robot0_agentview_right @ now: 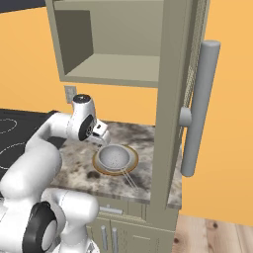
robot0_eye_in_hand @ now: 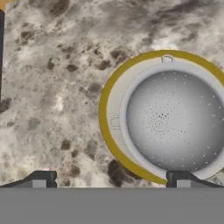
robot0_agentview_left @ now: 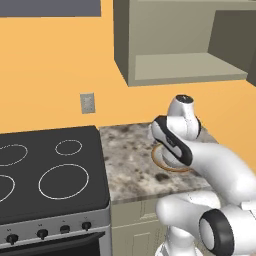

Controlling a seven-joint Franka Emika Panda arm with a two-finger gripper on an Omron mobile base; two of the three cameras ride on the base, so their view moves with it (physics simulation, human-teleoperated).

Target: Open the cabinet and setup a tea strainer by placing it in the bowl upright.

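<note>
The wall cabinet (robot0_agentview_right: 113, 64) stands open, its door (robot0_agentview_right: 170, 108) swung out edge-on with the silver bar handle (robot0_agentview_right: 200, 108) facing right; its shelf is bare. The cabinet's open box (robot0_agentview_left: 175, 50) also hangs at the top of the left base view. The tea strainer (robot0_agentview_right: 116, 157) rests in the bowl (robot0_agentview_right: 100, 169), its thin handle reaching over the front rim. In the hand view the mesh basket (robot0_eye_in_hand: 170, 122) fills the tan-rimmed bowl (robot0_eye_in_hand: 105, 109). My gripper (robot0_agentview_right: 101, 134) hovers just above the bowl's back-left edge. The gripper (robot0_eye_in_hand: 110, 179) is open and holds nothing.
A black stove (robot0_agentview_left: 45, 170) adjoins the speckled stone counter (robot0_agentview_left: 127, 160) on the left. A wall outlet (robot0_agentview_left: 87, 102) sits on the orange wall. The open door juts out over the counter's right end. My arm hides most of the bowl's rim (robot0_agentview_left: 159, 162) in the left base view.
</note>
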